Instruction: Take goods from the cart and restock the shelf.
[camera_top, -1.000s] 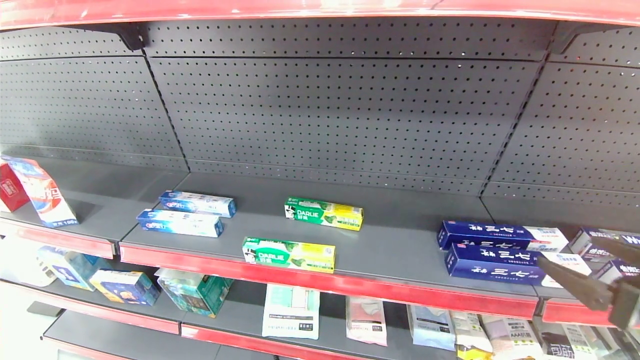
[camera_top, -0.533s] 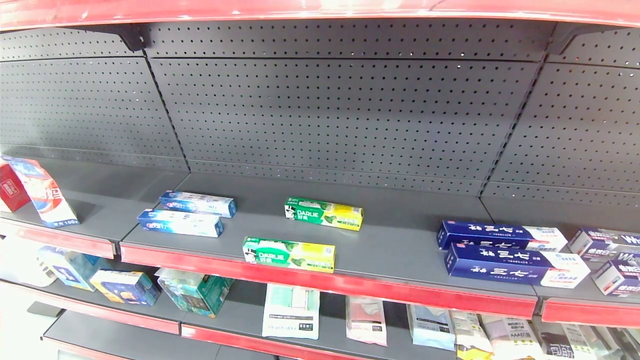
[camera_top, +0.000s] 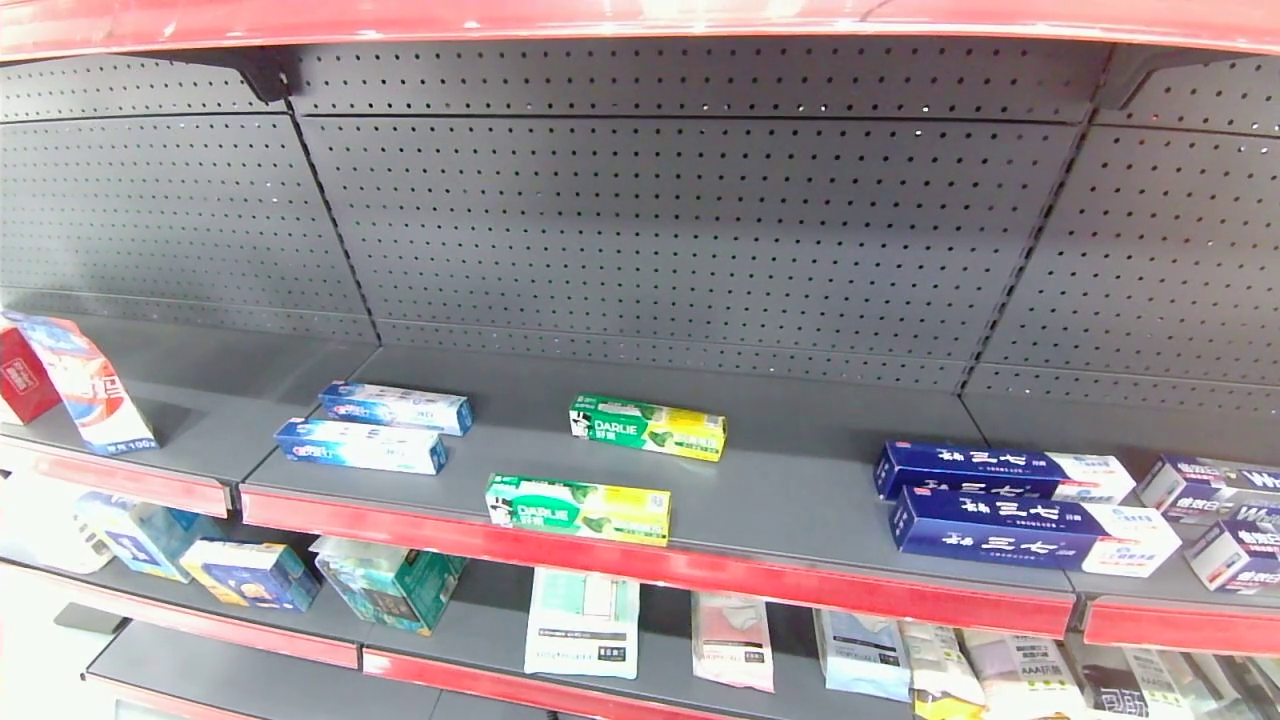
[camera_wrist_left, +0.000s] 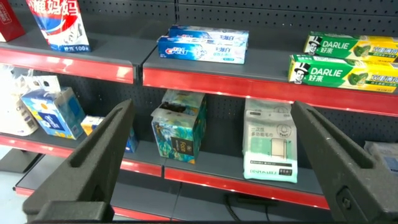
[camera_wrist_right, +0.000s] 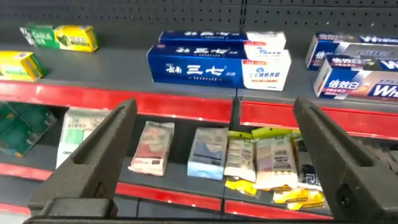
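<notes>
The grey shelf board (camera_top: 800, 470) with a red front edge holds flat toothpaste boxes. Two blue-white boxes (camera_top: 360, 446) lie at the left, two green-yellow boxes (camera_top: 647, 427) in the middle, and two dark blue boxes (camera_top: 1030, 535) at the right. My left gripper (camera_wrist_left: 212, 106) hangs open in front of the shelf, below the blue-white boxes (camera_wrist_left: 202, 45), with nothing between its fingers. Facing the dark blue boxes (camera_wrist_right: 217, 67) from in front and slightly below, my right gripper (camera_wrist_right: 214, 102) is open too and holds nothing.
A tall carton (camera_top: 85, 385) and a red box (camera_top: 20, 375) stand on the left bay. Purple-grey boxes (camera_top: 1210, 487) lie on the right bay. The lower shelf (camera_top: 600, 690) carries tissue packs and pouches. A red-edged upper shelf (camera_top: 640, 15) overhangs.
One second ago my right gripper showed at the head view's lower right, over the dark blue boxes. It has since pulled back out of that view. The boxes have not moved.
</notes>
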